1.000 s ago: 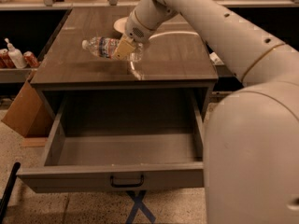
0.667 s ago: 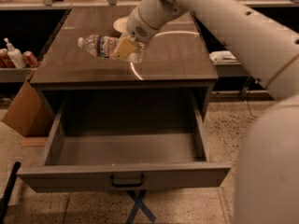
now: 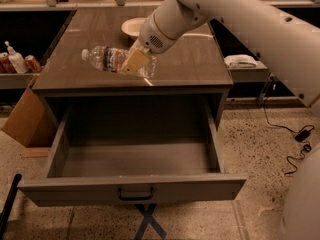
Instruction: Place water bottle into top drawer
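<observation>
Status: gripper [image 3: 135, 63] is over the front-middle part of the cabinet top [image 3: 192, 64], hanging off the white arm [image 3: 240, 14] that comes in from upper right. It's clamped on the water bottle [image 3: 106, 59]: one tan finger pad [image 3: 132, 61] sits across the bottle's near side, roughly mid-body. The bottle lies about horizontal, white cap pointing left, base end tucked under the wrist. Can't tell if it's touching the top or just clear of it (there's a glint on the surface right below it). Top drawer [image 3: 200, 186] is pulled well out toward the camera, front panel nearest, dark handle [image 3: 136, 193] at centre of the panel. The bottle is behind the drawer opening, above the top and not over the box, so it's not in yet. Other stuff: white bowl [image 3: 131, 27] further back on the top, just beside the arm; white pump bottle [image 3: 15, 59] and red cans [image 3: 32, 63] on the left shelf; cardboard box [image 3: 25, 121] on the floor left of the cabinet; blue tape cross [image 3: 148, 222] on the floor under the drawer front; cable [image 3: 287, 129] on the floor at right.
</observation>
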### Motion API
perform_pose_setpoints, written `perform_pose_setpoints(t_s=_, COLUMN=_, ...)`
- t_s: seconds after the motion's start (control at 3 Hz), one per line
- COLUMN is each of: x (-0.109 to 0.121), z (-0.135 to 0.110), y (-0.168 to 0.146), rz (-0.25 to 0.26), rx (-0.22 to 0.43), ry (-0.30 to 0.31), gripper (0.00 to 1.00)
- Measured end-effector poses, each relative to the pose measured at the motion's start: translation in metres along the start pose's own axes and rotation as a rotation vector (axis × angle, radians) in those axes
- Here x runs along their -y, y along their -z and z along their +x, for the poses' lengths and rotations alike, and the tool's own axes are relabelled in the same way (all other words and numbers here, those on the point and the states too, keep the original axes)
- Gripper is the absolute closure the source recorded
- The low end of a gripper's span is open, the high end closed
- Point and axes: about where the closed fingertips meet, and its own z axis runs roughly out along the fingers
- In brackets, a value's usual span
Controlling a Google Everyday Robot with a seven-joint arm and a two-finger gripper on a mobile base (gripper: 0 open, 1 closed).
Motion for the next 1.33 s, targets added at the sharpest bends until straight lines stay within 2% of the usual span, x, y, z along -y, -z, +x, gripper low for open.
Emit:
perform_pose_setpoints(t_s=0.33, x=-0.015, z=0.012, y=0.007, rz=0.009, rx=-0.014, ry=-0.027, gripper=1.00)
perform_pose_setpoints(t_s=0.67, x=-0.042, z=0.034, y=0.014, rz=0.023, rx=-0.059, ry=-0.060, gripper=1.00)
perform_pose_setpoints(t_s=1.0, x=-0.064, z=0.078, y=0.003, rz=0.008, rx=-0.137, ry=-0.132, gripper=1.00)
perform_pose_setpoints(t_s=1.33, x=-0.086, z=0.123, y=-0.019, rz=-0.035, rx=-0.194, ry=-0.205, gripper=1.00)
